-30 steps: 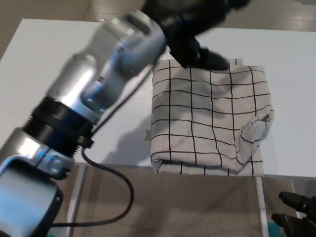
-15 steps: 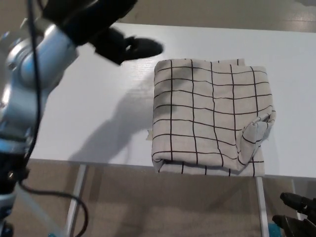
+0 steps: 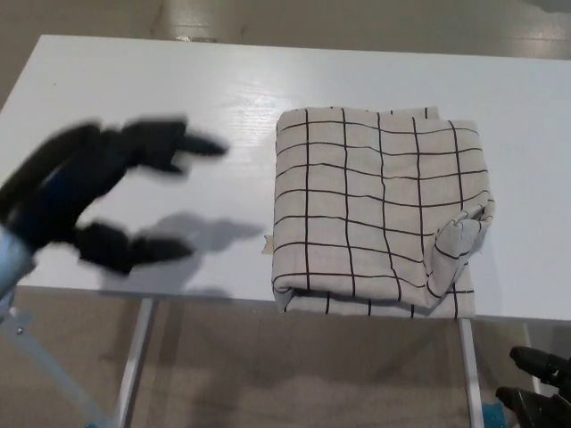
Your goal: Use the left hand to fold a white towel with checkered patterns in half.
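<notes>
One black left hand (image 3: 98, 192) hangs over the left part of the white surface (image 3: 223, 80), blurred, its thick fingers (image 3: 178, 143) spread apart and its thumb below them, holding nothing. Its soft shadow falls on the smooth, glossy top beside it. Bare white surface lies between the hand and the towel (image 3: 379, 209), which sits well apart to the hand's right. This towel is white cloth crossed by thin black lines in a grid, folded into a rough rectangle of several layers. Its near edge reaches the front edge of the surface, and a rumpled corner curls up on its right side. Plenty of open room remains behind and to the left. At the bottom right corner, below the surface, dark fingers of the right hand (image 3: 535, 392) show, too little to tell their pose
</notes>
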